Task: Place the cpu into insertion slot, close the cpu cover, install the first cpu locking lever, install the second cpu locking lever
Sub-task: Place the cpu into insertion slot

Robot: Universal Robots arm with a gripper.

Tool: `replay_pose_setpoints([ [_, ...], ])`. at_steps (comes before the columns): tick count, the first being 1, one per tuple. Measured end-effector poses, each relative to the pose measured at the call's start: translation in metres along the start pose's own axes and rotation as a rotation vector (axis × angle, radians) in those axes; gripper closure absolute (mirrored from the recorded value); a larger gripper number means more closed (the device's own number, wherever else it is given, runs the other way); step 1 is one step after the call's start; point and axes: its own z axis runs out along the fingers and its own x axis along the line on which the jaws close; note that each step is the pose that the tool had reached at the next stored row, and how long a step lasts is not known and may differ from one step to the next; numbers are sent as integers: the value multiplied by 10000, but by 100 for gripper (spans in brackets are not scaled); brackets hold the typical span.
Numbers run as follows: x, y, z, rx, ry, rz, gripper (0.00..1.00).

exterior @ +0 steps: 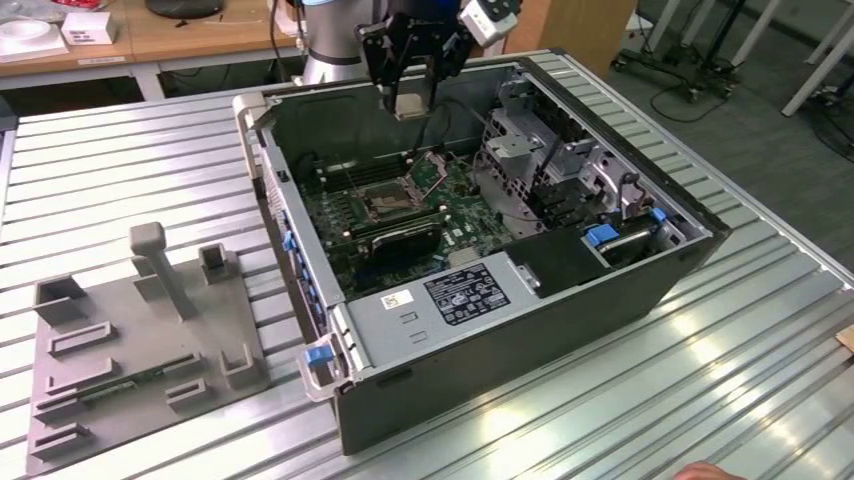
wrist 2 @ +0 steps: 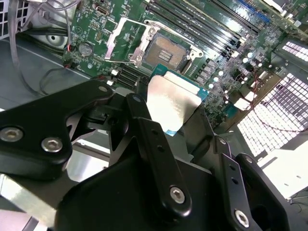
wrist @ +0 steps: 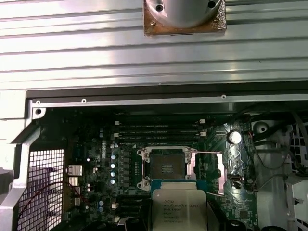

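The gripper is clenched on the cpu, its black fingers pinching two opposite edges so the pale chip hangs flat and clear of the board. In the exterior view it hovers over the far wall of the open computer case, with the insertion slot towards six o'clock of it and well below. No step of the task looks finished. The slot's dark centre is bare in both wrist views, the cpu cover is swung up and open beside it, and a thin locking lever stands free, so seating the chip, closing the cover and latching both levers all appear to remain. The case lies on its side with the green motherboard on its floor. Long black memory slots run just beside the socket, silvery drive cages sit at three o'clock of it, and a labelled grey box sits at five o'clock. At eight o'clock of the case, a grey fixture tray carries upright holders.
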Motion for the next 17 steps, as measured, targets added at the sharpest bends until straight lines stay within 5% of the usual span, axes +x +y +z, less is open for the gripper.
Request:
replay_pose_setpoints([
  [17,16,-24,261,-18,-1,0,46],
])
